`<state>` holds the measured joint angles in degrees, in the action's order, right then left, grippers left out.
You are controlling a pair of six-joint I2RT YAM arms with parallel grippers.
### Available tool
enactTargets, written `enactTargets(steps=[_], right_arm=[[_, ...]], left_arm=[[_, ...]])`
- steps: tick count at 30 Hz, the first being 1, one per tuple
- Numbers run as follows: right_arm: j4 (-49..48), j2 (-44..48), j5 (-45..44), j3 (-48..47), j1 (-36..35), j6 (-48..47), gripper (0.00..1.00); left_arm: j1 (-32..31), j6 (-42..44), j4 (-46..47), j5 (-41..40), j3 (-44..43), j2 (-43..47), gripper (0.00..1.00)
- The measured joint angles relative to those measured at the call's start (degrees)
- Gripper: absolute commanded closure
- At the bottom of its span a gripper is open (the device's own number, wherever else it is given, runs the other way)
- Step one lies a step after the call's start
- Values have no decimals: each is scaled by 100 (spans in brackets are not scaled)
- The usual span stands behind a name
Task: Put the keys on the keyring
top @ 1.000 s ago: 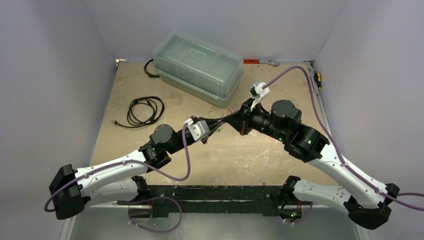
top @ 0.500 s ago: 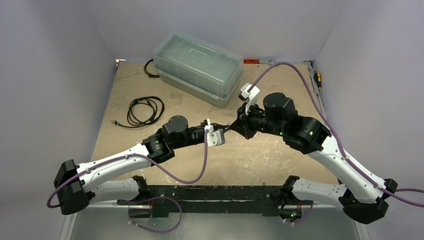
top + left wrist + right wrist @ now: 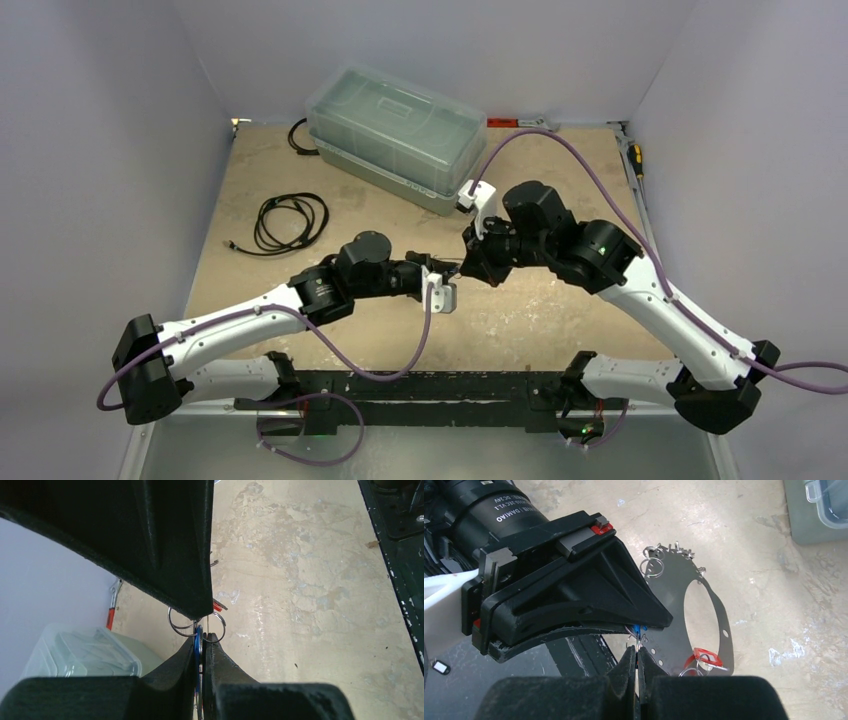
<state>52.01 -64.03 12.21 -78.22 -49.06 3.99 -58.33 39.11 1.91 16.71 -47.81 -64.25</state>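
Shows the left gripper (image 3: 201,641) clamped on a blue-tagged key (image 3: 638,629), tip to tip with the right gripper (image 3: 636,652), which pinches a thin wire ring at the grey keyring (image 3: 674,580) over the table (image 3: 749,545). Marks a red-tagged key (image 3: 704,657) and small split rings (image 3: 653,565) at the keyring's rim. Includes, well apart, a lidded plastic box (image 3: 395,135) and a coiled cable (image 3: 290,222).

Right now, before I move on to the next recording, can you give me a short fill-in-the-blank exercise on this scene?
The left gripper is shut on a key with a ___ head.
A ___ tag shows at the rim of the keyring.
The coiled black cable lies on the robot's ___ side.
Missing words: blue; red; left.
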Motion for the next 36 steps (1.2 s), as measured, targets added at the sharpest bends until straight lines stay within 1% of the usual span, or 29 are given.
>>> enactTargets(steps=[5,12,14,17,19,21,24,28,29,31,32,36], right_arm=[[105,-52,111,-118,7,-63,100],[125,-55,380,-129,31,-98,100],[127,-81,385,-164,31,-98,100],[122,-151,391,-210,33,-96,100],[157,-166,413,-210,31,-87,100],[203,-164,433,-212,28,-66,100],[302,-166,428,-243,22,-59,100],[361,-166,404,-337,22,-57,100],[365,-164,376,-354,20,-55,100],[350,-164,267,-365,20,-35,100],[341,-162,205,-365,20,-31,100],[210,-146,-210,-393,20,37,100]], left_arm=[[-17,326,-76,-39,-50,0,100],[-24,529,-175,-70,-26,170,100],[-28,549,-177,-129,-7,234,93],[-33,560,-107,-260,83,313,76],[-17,592,-70,-389,192,345,66],[-17,614,-39,-509,271,348,60],[-17,640,20,-702,341,358,56],[-15,645,74,-859,367,413,43],[-15,634,81,-879,367,431,37],[-13,599,87,-898,367,461,16],[-13,586,94,-905,367,483,11],[9,459,109,-881,367,619,5]])
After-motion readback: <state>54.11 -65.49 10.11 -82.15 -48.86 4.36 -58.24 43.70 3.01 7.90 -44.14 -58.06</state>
